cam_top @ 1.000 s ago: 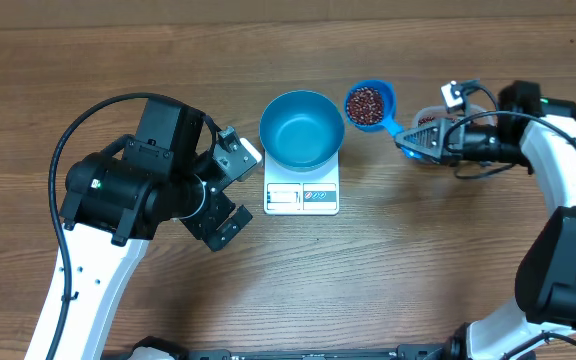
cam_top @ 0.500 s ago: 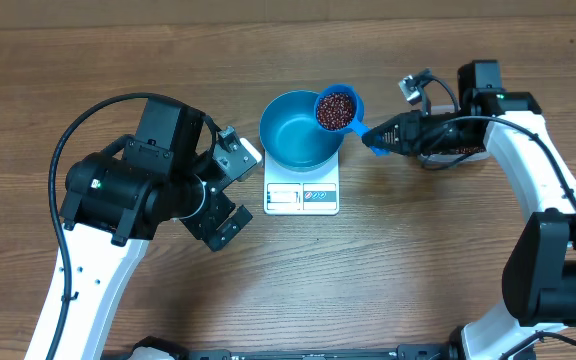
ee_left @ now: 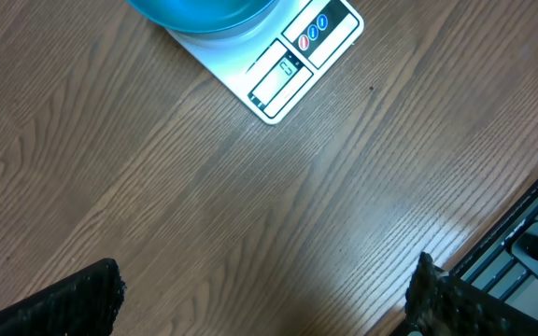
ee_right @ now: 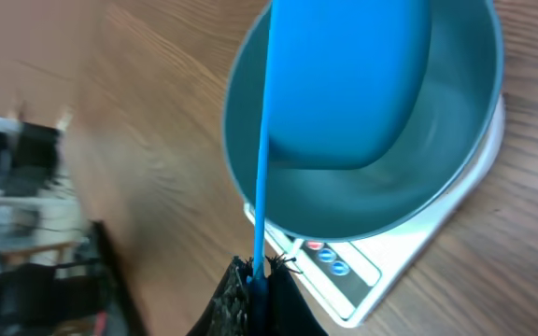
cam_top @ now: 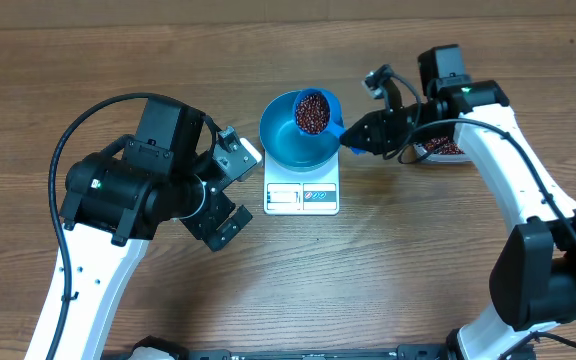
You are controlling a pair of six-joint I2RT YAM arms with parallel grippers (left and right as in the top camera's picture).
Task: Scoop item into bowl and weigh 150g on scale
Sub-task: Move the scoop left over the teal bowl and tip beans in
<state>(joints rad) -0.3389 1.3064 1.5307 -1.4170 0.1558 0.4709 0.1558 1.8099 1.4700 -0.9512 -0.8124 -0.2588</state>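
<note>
The blue bowl point(cam_top: 283, 140) stands on the white scale point(cam_top: 301, 196). My right gripper point(cam_top: 353, 138) is shut on the handle of a blue scoop point(cam_top: 326, 103), which hangs over the bowl's right side filled with dark red-brown beans point(cam_top: 312, 110). In the right wrist view the scoop's underside point(ee_right: 348, 84) covers much of the bowl point(ee_right: 362, 201), and the gripper point(ee_right: 260, 280) pinches the thin handle edge-on above the scale point(ee_right: 409, 271). My left gripper point(cam_top: 236, 190) stays open left of the scale, and in its own view point(ee_left: 264, 299) nothing is between its fingers, with the scale point(ee_left: 297, 65) ahead.
A clear tub point(cam_top: 446, 148) holding more beans sits at the right, partly hidden behind my right arm. The table's front edge and frame show at the lower right of the left wrist view.
My right gripper has carried the full scoop leftward from beside the tub to above the bowl. The left arm has not moved.
</note>
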